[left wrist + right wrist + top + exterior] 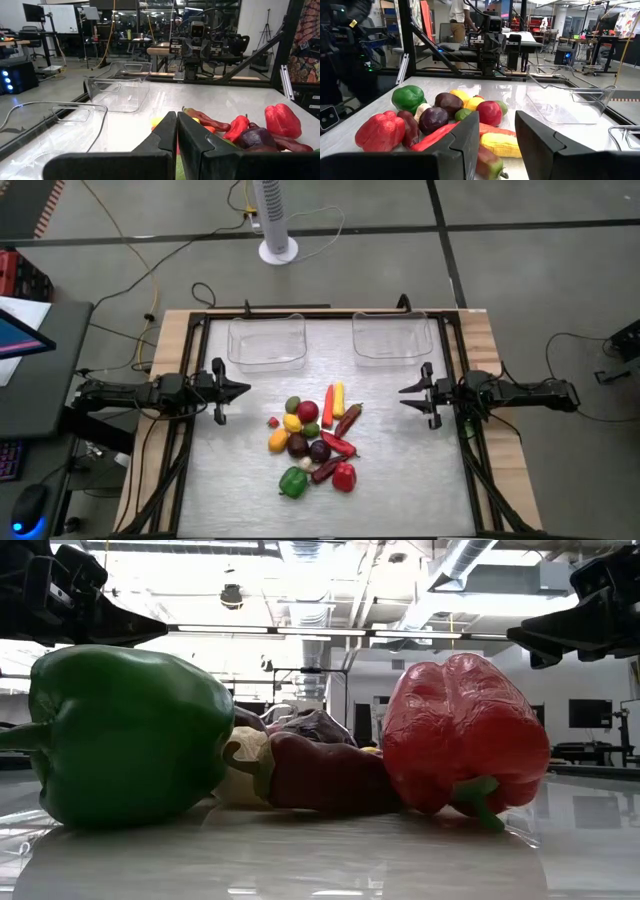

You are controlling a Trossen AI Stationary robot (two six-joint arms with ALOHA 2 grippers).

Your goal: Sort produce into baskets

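Note:
The produce (315, 440) lies in a heap on the table's middle, toward the near edge. It includes a green pepper (293, 482), a red pepper (345, 477), red chillies, dark purple pieces and yellow and orange pieces. The low view shows the green pepper (130, 735) and the red pepper (465, 735) resting on the tabletop. Two clear baskets (267, 340) (393, 335) stand side by side at the far edge. My left gripper (244, 389) is shut and empty, left of the heap. My right gripper (404, 396) is open and empty, right of the heap. Both hover above the table.
A black frame rail (190, 410) runs along the table's sides. A white fan base (278, 250) stands on the floor beyond the far edge. Bare tabletop (250, 490) lies on either side of the heap. A person (457, 15) stands in the room behind.

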